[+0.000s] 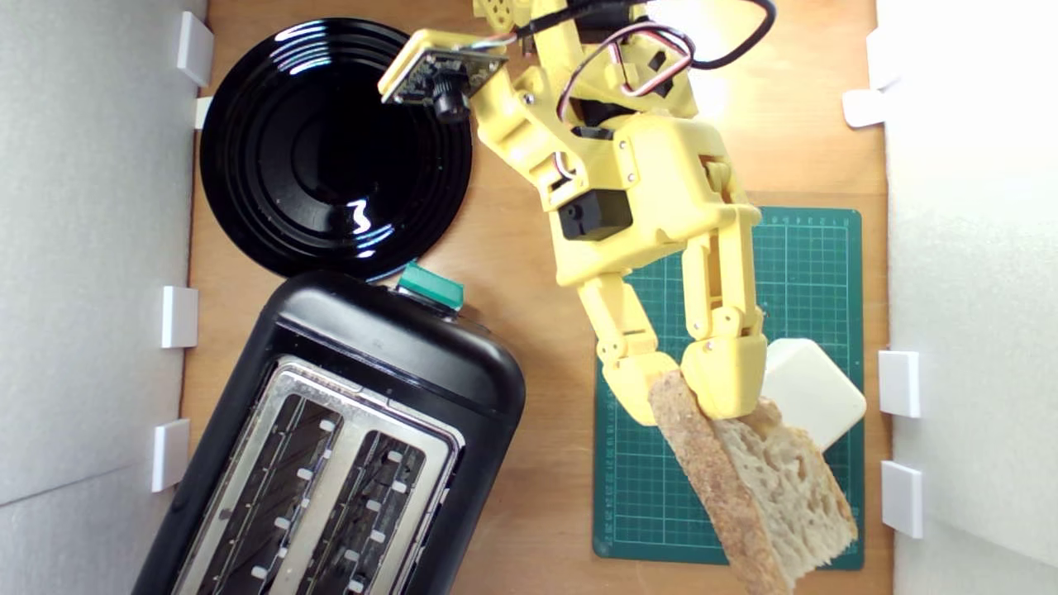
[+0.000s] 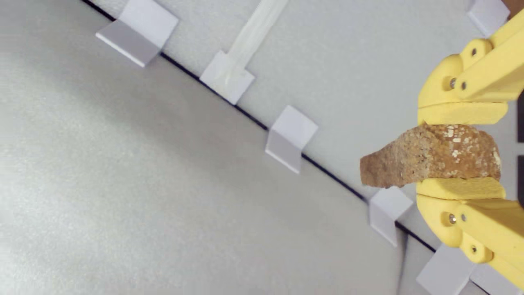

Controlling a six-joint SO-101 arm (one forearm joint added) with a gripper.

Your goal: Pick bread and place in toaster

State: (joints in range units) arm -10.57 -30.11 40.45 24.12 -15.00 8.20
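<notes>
The black two-slot toaster [image 1: 331,446] runs off the exterior view's bottom edge. The yellow claw [image 1: 686,392] pinches the half-oval bread slice [image 1: 769,487], brown floury crust, pale holey crumb.

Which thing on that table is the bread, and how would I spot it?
Find the green mat on the exterior view's right. Over its middle, the yellow tool grips the bread by one end. Unlike the smooth cream block beside it, the bread has holey crumb and a brown floury crust.
</notes>
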